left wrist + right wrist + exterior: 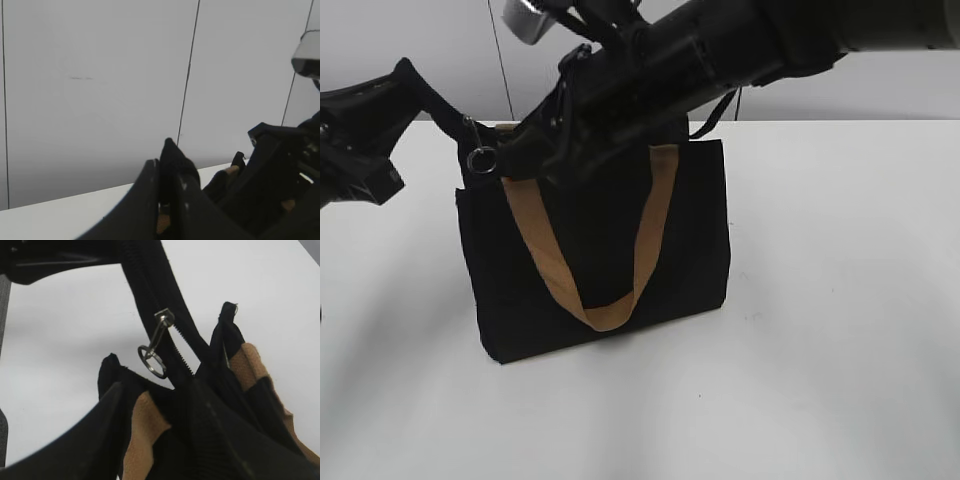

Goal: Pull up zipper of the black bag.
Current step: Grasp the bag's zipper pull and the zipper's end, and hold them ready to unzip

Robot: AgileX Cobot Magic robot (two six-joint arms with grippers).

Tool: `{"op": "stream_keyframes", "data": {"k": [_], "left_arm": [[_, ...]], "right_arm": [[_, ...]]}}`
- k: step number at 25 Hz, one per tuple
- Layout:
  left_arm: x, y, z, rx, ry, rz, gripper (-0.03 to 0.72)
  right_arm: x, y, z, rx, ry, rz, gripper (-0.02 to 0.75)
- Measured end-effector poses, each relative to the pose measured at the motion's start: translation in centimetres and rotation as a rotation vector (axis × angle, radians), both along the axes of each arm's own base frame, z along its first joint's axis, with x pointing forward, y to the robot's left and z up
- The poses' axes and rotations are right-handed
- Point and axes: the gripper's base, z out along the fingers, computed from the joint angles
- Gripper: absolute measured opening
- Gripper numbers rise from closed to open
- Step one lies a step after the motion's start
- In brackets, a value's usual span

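Note:
The black bag (600, 260) stands upright on the white table with a tan strap (652, 215) hanging down its front. The zipper's silver pull with a ring (480, 158) hangs at the bag's top left corner, and it also shows in the right wrist view (159, 332) on the black zip track. My left gripper (410, 85) is shut on the black tail of the zip track (170, 160) and holds it stretched up and to the left. My right gripper (523, 150) is over the bag's top, open, just behind the pull (155, 400). Tan strap and black fabric lie between its fingers.
The white table (840, 300) extends around the bag, with a grey panelled wall (100, 75) behind. The right arm (740, 45) crosses above the bag from the upper right. The left arm (355, 135) is at the left edge.

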Motion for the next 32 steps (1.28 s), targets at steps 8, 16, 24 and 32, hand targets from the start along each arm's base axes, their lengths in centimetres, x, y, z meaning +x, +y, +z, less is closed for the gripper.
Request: {"op": "stream_keyframes", "data": {"k": [8, 16, 24, 32], "left_arm": [[0.0, 0.0, 0.0, 0.001, 0.000, -0.001, 0.026], [0.0, 0.0, 0.0, 0.003, 0.000, -0.003, 0.026], [0.0, 0.0, 0.0, 0.003, 0.000, -0.003, 0.026], [0.0, 0.0, 0.0, 0.003, 0.000, -0.003, 0.026]], "right_arm": [[-0.6, 1.7, -1.2, -0.020, -0.013, 0.018, 0.328], [-0.1, 1.8, -1.0, 0.004, -0.038, -0.060, 0.311], [-0.2, 1.9, -1.0, 0.012, -0.020, -0.048, 0.230], [-0.3, 2.0, -1.0, 0.016, -0.012, -0.040, 0.179]]}}
